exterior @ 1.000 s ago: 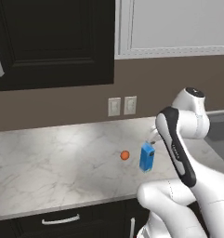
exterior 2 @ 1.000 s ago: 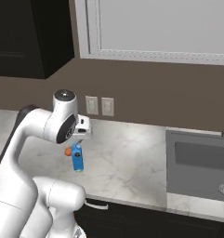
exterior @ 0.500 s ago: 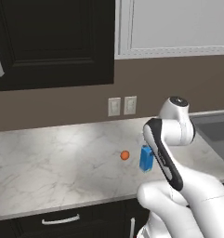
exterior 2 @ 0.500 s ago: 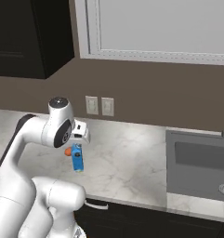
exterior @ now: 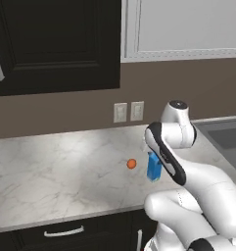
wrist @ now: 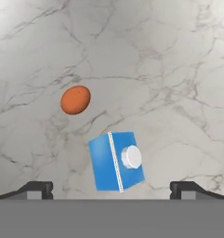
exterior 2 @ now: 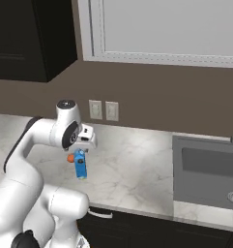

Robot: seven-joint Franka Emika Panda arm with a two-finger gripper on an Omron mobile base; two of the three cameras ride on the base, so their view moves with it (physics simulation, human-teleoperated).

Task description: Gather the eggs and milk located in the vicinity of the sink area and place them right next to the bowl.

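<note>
The milk (wrist: 116, 161), a small blue carton with a white round cap, stands upright on the marble counter (exterior: 65, 166). The hand view looks down on it from above, between and just beyond my two dark fingertips (wrist: 39, 188). My gripper (wrist: 111, 190) hangs over the carton, open wide and holding nothing. In the base views the carton (exterior 2: 80, 164) stands below my white hand (exterior 2: 85, 137), and my forearm partly covers the carton (exterior: 153, 169). The sink (exterior 2: 207, 169) lies in the counter to the right. The bowl is out of view.
A small orange egg lies on the counter just left of the carton (exterior: 131, 163). Wall sockets (exterior: 129, 111) sit on the brown back wall. Dark cabinets hang above and a drawer handle (exterior: 63, 231) is below the counter edge.
My arm has swung left and lower over the carton. The carton and the orange egg have stayed in place, and my jaws have stayed open.
</note>
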